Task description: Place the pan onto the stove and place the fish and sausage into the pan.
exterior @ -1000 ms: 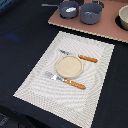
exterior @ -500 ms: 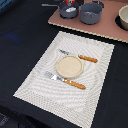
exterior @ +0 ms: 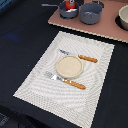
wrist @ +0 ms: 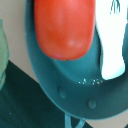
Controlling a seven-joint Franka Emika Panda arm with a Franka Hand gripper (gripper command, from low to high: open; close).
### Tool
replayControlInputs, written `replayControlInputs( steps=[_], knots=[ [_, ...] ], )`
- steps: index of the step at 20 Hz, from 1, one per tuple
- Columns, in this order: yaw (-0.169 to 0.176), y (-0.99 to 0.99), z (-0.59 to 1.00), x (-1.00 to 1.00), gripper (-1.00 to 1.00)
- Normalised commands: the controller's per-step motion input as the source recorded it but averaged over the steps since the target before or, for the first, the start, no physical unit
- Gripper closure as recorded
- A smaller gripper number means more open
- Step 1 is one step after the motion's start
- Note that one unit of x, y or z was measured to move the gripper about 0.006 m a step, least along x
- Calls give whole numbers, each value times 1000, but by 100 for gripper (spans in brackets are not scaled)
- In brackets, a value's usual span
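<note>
Exterior view: the pan [exterior: 68,10] sits on the stove [exterior: 107,27] at about 12 o'clock from the plate [exterior: 69,66], thin handle toward 9 o'clock, with the sausage [exterior: 71,4] showing red inside it and a grey pot [exterior: 92,13] just beside at 3 o'clock; the gripper seems to hang over the pan, but its jaws are too blurred to tell wide from narrow. Wrist view: the sausage [wrist: 64,27] and the white fish [wrist: 112,42] lie side by side in the pan [wrist: 75,85], close together, no fingers visible.
</note>
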Motion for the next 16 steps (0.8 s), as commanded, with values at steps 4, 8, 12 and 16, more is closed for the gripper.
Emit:
replayControlInputs(
  steps=[4, 8, 12, 16],
  knots=[
    [-93, -50, 1000, 131, -100],
    [-125, -44, 1000, 196, -100],
    [-142, -168, 956, 121, -100],
    [-81, -111, 119, -8, -100]
  ],
)
